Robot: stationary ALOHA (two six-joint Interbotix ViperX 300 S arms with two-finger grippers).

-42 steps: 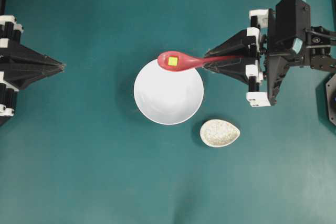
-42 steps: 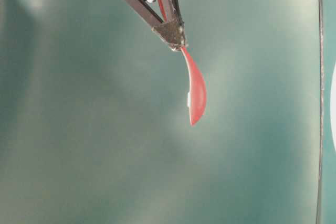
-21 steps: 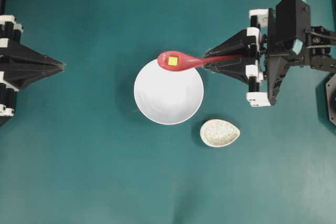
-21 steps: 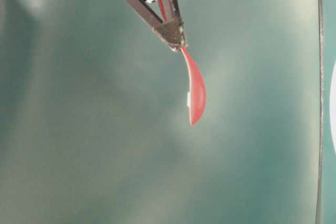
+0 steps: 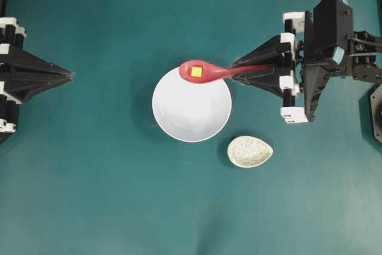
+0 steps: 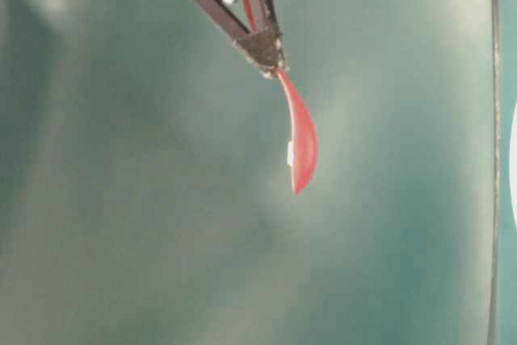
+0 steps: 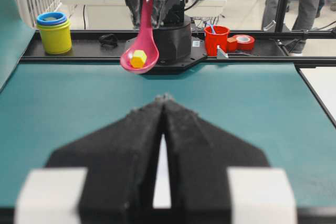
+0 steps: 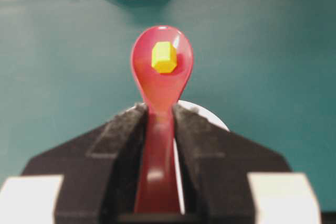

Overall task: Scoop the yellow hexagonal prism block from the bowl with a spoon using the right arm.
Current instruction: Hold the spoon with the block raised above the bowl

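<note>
1. Right gripper (image 8: pixel 157 124) clamped on the spoon (image 8: pixel 160 93) handle.
2. Beyond its fingertips, the yellow hexagonal prism block (image 8: pixel 164 57) sits in the scoop: lifted clear!
3. Bowl (image 5: pixel 191 108) below, emptied; scoop looks done.
4. Opposite, left gripper (image 5: pixel 70 76) closed, holding nothing.

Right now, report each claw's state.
Left claw: shut, empty.
Right claw: shut on the spoon, carrying the yellow block.

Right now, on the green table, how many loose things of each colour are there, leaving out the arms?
White: 1, the bowl
Red-pink: 1, the spoon
Yellow: 1, the block, in the spoon
Speckled: 1, the spoon rest
Total: 4
</note>
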